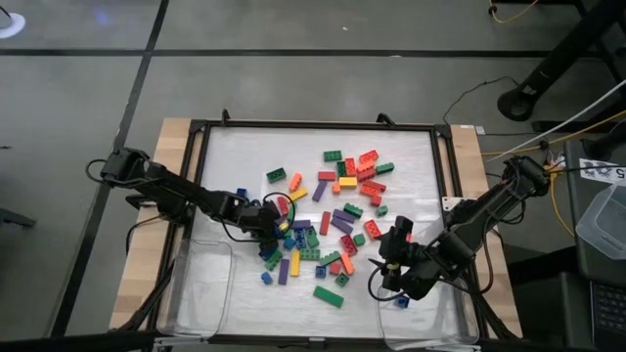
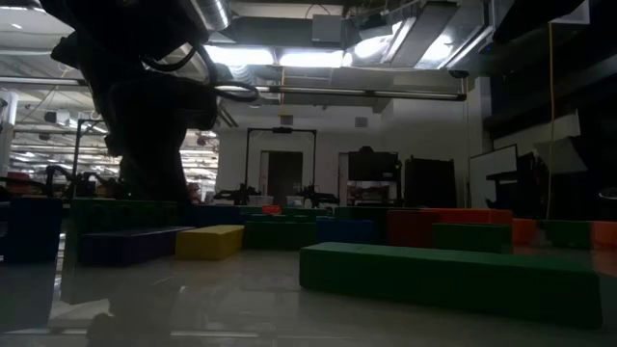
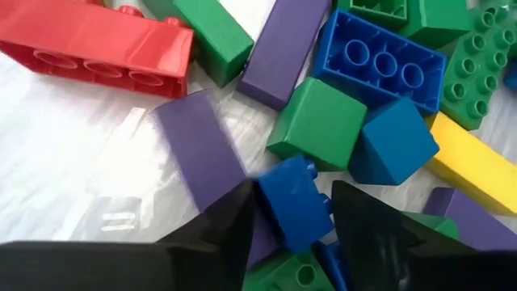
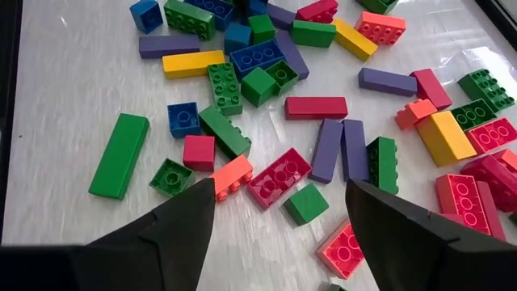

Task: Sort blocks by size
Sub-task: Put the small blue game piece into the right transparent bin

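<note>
Dozens of coloured studded blocks (image 1: 337, 210) lie scattered on the white mat, some long, some small and square. My left gripper (image 1: 274, 230) is down in the near-left clump of the pile, its fingers around a small blue block (image 3: 292, 202). My right gripper (image 1: 389, 262) is open and empty, held above the mat at the pile's near right. Its wrist view looks over a small green block (image 4: 307, 203) and a red block (image 4: 279, 176) lying on the mat. A long green block (image 1: 329, 295) lies alone near the front and also shows in the low view (image 2: 443, 275). My left gripper has the small blue block's two opposite sides (image 3: 266, 206) between its two fingers (image 3: 230, 230), coming from above and slanting down. The block sits tilted, its studs turned toward one finger. It rests among a purple block (image 3: 198, 153) and green blocks under it.
A black frame (image 1: 445, 176) borders the mat. Clear plastic trays sit at the near left (image 1: 201, 288) and near right (image 1: 435, 318). A small blue block (image 1: 401, 301) lies in the right tray. Cables run at the right of the table.
</note>
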You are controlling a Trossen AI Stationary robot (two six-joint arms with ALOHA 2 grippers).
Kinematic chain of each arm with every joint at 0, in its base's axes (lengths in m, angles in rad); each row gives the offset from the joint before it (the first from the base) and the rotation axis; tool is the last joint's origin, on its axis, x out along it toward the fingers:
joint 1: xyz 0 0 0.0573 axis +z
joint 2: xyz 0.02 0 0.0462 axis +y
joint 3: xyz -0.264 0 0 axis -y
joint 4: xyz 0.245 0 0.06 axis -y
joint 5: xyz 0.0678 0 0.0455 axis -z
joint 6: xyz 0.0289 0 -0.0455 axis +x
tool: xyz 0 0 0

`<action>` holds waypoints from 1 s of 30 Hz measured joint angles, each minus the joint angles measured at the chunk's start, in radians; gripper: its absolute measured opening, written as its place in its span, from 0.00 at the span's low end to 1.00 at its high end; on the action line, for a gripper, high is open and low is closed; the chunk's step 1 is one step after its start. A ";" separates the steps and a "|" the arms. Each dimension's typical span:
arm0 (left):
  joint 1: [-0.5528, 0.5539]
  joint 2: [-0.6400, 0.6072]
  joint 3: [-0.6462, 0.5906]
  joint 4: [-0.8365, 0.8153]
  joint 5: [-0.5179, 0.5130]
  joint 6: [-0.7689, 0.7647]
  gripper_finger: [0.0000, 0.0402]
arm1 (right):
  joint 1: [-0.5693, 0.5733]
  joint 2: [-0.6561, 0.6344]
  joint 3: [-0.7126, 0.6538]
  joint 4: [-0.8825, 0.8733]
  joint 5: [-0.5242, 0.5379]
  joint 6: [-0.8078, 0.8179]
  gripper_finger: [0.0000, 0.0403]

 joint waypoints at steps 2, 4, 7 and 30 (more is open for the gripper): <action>0.000 0.001 0.000 -0.003 0.000 0.000 0.32 | 0.000 0.000 0.000 0.000 0.000 0.000 0.68; 0.000 0.002 0.000 -0.003 0.000 0.000 0.29 | 0.000 0.000 0.000 0.000 0.000 0.000 0.68; 0.000 0.002 -0.001 -0.005 0.000 0.000 0.24 | 0.000 0.000 0.000 0.000 0.000 0.000 0.68; 0.053 -0.200 -0.006 0.092 0.070 0.041 0.19 | 0.000 0.000 0.000 -0.001 0.000 0.000 0.68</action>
